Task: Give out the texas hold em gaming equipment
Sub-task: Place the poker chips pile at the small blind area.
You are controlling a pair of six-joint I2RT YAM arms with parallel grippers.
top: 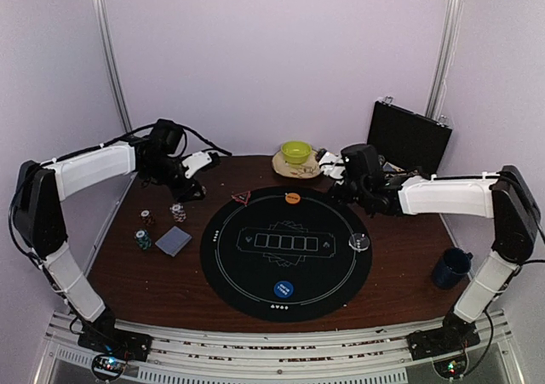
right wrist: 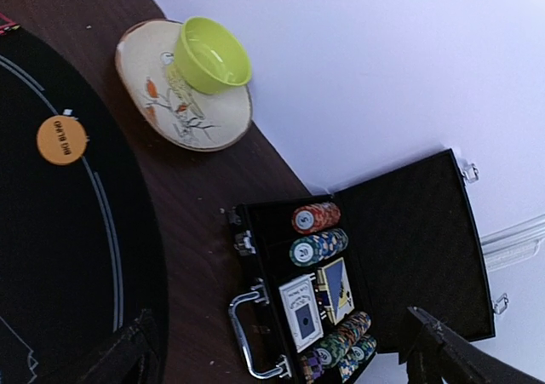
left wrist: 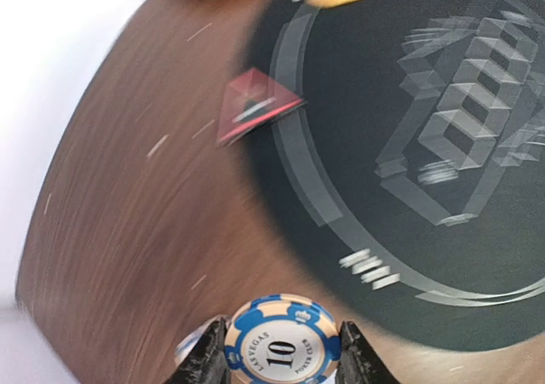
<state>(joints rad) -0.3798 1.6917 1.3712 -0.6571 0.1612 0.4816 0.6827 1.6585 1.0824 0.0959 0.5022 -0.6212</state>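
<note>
My left gripper [left wrist: 284,354] is shut on a blue-and-cream poker chip [left wrist: 284,340] marked 10, held above the brown table near the mat's left rim. From above, that gripper [top: 192,188] hangs over the back left of the table. A red triangle marker [top: 241,197], an orange disc [top: 293,198], a blue disc [top: 283,289] and a clear disc [top: 359,242] lie on the black round mat [top: 341,273]. Small chip stacks [top: 178,211] and a grey-blue deck of cards [top: 173,240] sit left of the mat. My right gripper [right wrist: 289,363] is open and empty, above the mat's back right rim, left of the open chip case [right wrist: 341,273].
A green bowl [top: 296,151] on its plate [top: 285,168] stands at the back centre. The black case [top: 407,137] has its lid up at the back right and holds chip rows and card packs. A dark blue mug [top: 451,267] stands at the right.
</note>
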